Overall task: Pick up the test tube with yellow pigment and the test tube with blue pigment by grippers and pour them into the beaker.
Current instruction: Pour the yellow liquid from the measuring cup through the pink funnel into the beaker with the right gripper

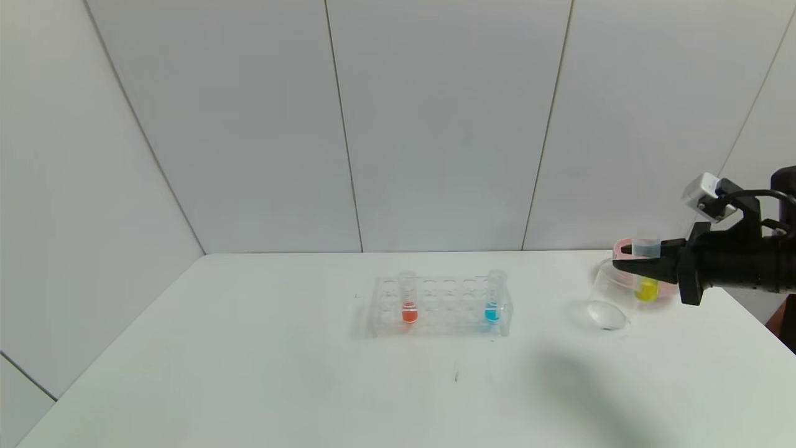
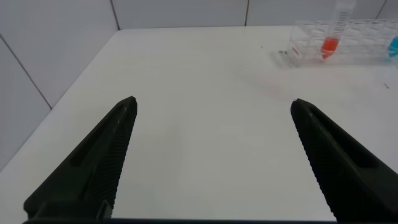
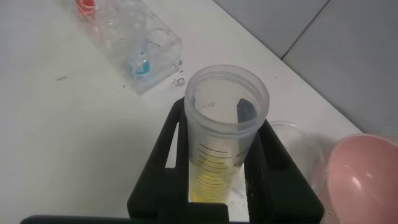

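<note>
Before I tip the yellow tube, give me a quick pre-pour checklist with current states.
1. Right end effector clamped on yellow tube: ok.
2. Tube upright, pigment at its bottom: ok.
3. Tube mouth over beaker: cannot tell; they overlap in the head view.
4. Beaker upright: not ok, it looks tilted.
5. Blue tube in the rack: ok.
6. Left end effector open, away from the rack: ok.

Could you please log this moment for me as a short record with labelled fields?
Right hand: shut on the test tube with yellow pigment, held upright off the table by the beaker.
Left hand: open, low over bare table.
Test tube with blue pigment: standing in the rack's right end.
Orange-red tube: in the rack's left part.
Beaker: looks tipped, no colour inside.
Pink bowl: behind the beaker.
</note>
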Robot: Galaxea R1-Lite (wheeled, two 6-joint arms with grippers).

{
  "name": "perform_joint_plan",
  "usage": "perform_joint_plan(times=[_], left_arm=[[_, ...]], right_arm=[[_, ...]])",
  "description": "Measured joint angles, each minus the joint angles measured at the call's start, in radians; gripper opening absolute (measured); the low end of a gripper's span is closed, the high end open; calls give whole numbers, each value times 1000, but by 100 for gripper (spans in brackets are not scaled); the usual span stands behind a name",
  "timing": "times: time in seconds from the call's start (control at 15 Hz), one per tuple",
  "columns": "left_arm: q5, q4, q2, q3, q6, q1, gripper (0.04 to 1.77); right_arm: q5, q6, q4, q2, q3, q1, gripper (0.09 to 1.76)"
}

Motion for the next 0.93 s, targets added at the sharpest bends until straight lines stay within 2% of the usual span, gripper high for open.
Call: perform_joint_plan(times=[0.33, 0.53, 0.93], left_arm=[[0, 0, 0, 0, 0, 0, 176], [0, 0, 0, 0, 0, 0, 176], [0, 0, 0, 0, 0, 0, 176]], right_arm=[[-4, -42, 250, 137, -325, -84, 56], [-13, -124, 439, 219, -500, -125, 56], [-173, -321, 685, 330, -717, -151, 56]])
